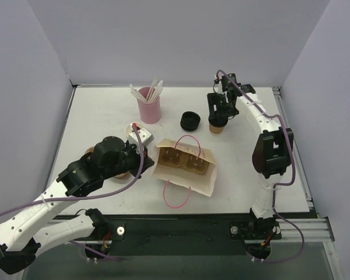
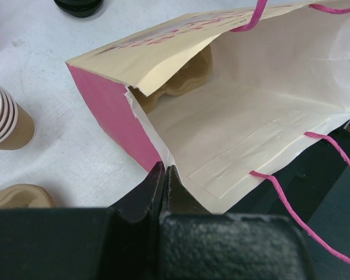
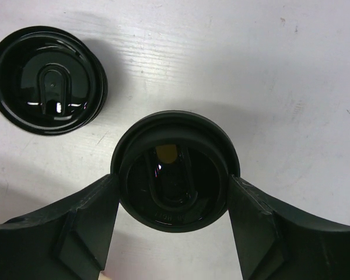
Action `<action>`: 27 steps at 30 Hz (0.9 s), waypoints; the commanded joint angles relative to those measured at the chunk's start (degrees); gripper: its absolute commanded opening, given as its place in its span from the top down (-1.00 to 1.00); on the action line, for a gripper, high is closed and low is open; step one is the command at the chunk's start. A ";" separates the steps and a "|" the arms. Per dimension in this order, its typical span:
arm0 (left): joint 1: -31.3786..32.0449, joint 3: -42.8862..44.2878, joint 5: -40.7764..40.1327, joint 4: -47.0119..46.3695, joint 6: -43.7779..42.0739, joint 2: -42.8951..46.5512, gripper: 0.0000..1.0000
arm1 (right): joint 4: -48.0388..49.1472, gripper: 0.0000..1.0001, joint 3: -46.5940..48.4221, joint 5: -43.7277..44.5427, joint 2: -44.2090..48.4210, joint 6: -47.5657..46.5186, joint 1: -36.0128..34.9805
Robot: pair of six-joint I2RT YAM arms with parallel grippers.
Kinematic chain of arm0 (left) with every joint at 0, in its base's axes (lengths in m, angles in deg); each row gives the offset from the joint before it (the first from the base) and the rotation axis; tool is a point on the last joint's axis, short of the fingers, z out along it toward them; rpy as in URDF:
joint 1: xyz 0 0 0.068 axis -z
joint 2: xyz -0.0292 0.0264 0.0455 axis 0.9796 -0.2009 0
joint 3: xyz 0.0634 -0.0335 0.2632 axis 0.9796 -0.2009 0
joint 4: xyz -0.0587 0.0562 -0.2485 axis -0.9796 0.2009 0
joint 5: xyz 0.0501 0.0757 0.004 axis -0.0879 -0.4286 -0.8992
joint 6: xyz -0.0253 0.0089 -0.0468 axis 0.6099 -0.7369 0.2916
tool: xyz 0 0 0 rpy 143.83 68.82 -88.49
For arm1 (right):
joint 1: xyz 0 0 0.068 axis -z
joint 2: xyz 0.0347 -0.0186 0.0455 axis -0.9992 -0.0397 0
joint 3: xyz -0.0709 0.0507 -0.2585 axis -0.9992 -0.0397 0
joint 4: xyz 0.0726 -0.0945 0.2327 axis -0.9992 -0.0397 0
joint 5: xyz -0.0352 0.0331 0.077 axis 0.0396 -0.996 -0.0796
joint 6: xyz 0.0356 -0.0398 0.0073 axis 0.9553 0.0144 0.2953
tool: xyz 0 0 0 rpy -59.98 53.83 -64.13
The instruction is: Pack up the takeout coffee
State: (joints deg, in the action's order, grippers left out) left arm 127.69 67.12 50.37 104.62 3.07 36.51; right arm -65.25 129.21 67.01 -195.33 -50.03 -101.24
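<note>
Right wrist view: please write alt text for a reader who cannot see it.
Seen from above, the black-lidded takeout coffee sits between the jaws of the right gripper, which seem to touch both its sides. A stack of black lids lies upper left on the white table.

The paper bag [image 2: 251, 146] ran off the left wrist view at 12 and 3 o'clock, its folded flap hiding most of the moulded-pulp carrier [image 2: 189, 79] inside. The stack of cups [image 2: 9, 122] at 9 o'clock was cut by the edge. The takeout coffee [image 3: 174, 169] showed the right wrist only its black lid, body hidden; the lid's lettering was too blurred to read
</note>
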 commanded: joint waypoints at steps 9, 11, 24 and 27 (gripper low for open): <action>-0.94 4.96 0.46 -0.36 3.49 -3.08 1.00 | -4.52 0.10 -3.81 -2.14 32.78 -1.45 -0.98; -1.11 4.70 0.29 -0.89 3.23 -2.82 1.00 | -4.43 0.11 -4.16 -3.72 36.22 -2.32 -2.29; -4.18 2.59 2.74 -6.25 0.33 -3.44 1.00 | 4.62 0.11 -10.65 -18.49 58.19 -8.30 -17.41; -5.15 1.97 4.41 -7.48 -0.02 -3.61 1.00 | 6.38 0.12 -13.82 -18.42 61.01 -9.62 -21.35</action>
State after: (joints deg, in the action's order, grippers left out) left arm 123.82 68.84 51.92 103.17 4.43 32.94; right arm -64.44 118.11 52.21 -137.76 -57.31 -118.59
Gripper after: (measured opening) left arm 0.021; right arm 0.688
